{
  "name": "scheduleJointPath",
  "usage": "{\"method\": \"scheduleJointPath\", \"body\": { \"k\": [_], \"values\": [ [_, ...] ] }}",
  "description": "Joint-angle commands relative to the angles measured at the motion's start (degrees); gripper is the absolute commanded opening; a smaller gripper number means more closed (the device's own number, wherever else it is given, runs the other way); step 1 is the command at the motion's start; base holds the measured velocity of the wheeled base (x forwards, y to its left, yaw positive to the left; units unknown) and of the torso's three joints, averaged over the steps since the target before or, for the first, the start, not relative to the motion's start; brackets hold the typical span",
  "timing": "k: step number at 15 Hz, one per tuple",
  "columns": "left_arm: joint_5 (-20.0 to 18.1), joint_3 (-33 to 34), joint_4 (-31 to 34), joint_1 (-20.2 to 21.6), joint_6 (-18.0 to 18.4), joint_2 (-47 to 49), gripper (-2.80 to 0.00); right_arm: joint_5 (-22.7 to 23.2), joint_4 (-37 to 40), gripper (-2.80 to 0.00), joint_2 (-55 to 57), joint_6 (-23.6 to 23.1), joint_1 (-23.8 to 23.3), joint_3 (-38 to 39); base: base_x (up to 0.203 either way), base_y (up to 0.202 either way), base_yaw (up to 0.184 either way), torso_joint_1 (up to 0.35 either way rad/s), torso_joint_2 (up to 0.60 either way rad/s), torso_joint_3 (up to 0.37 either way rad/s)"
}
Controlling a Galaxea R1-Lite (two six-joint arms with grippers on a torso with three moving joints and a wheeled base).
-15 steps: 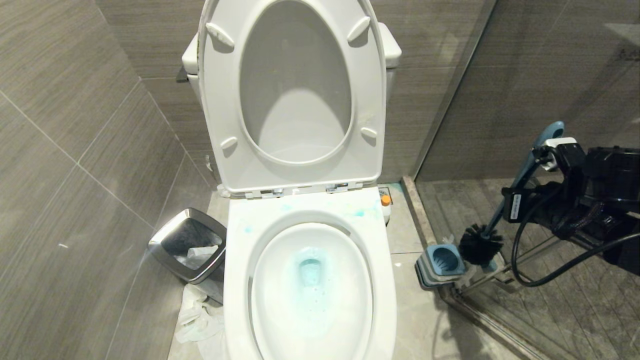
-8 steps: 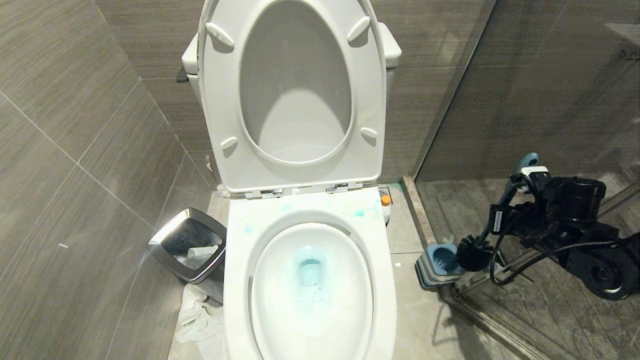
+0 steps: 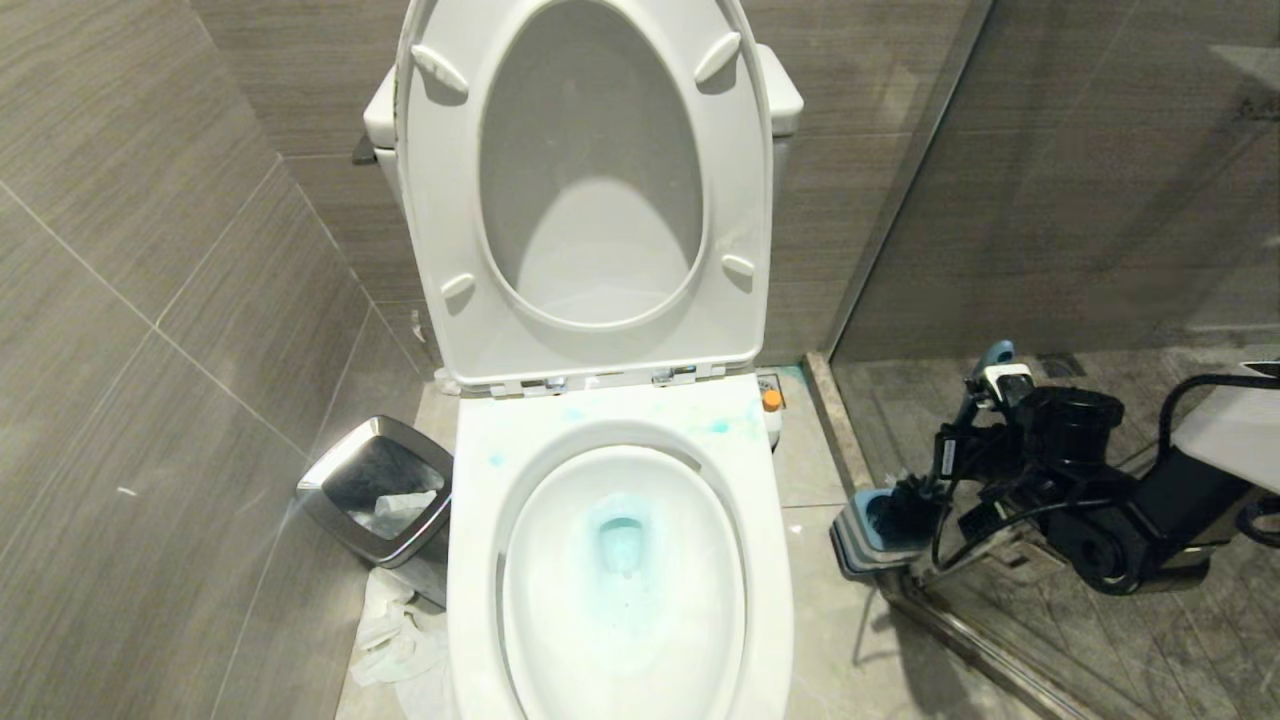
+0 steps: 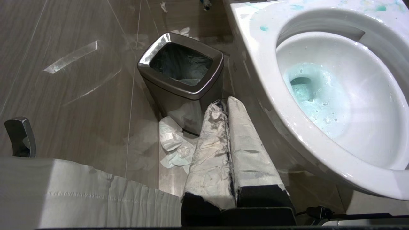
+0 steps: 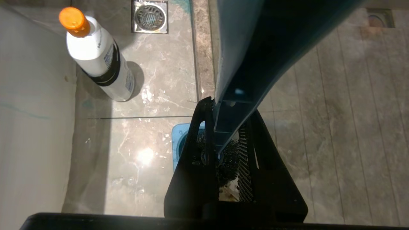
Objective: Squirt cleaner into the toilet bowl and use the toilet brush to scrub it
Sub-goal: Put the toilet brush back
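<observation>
The right tool (image 3: 965, 470) is grasping the long slim slate-blue curved handle of the toilet brush (image 3: 985, 375), its two black fingers (image 5: 191, 150) clenched on either side of the handle low down near the bristles. The brush's round black bristle head (image 3: 905, 498) is sitting at the mouth of the square blue-grey holder (image 3: 868, 535), which is standing on the floor to the right of the toilet, just beside the raised stone kerb (image 3: 835, 420) of the shower area. From the right wrist view the holder's blue opening (image 5: 179, 140) is showing directly beneath the bristles.

The oval white glossy ceramic toilet bowl (image 3: 470, 560) is lying open, its white seat and lid (image 3: 430, 250) standing upright against the tank. Turquoise-blue cleaner (image 3: 622, 545) is pooling at the bottom of the bowl, with pale blue smears on the flat rim behind it.

A white bottle with an orange cap (image 5: 97, 60) is standing on the floor between the toilet and the kerb, near a square floor drain (image 5: 149, 16).

The left tool (image 4: 227, 105) is hanging clenched and empty beside the bowl, near a square steel bin (image 4: 182, 76) and crumpled white paper (image 4: 172, 143) on the floor.
</observation>
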Motion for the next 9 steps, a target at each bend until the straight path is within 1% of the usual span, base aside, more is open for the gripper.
{"method": "scheduleJointPath", "body": {
  "k": [1,9],
  "values": [
    [0.0,0.0,0.0,0.0,0.0,0.0,-2.80,-0.1,-0.4,-2.80,3.7,-0.2,0.0,-1.6,0.000,0.000,0.000,0.000,0.00,0.000],
    [0.0,0.0,0.0,0.0,0.0,0.0,-2.80,0.0,-0.5,-2.80,7.3,-0.2,0.1,-4.9,0.000,0.000,0.000,0.000,0.00,0.000]
  ]
}}
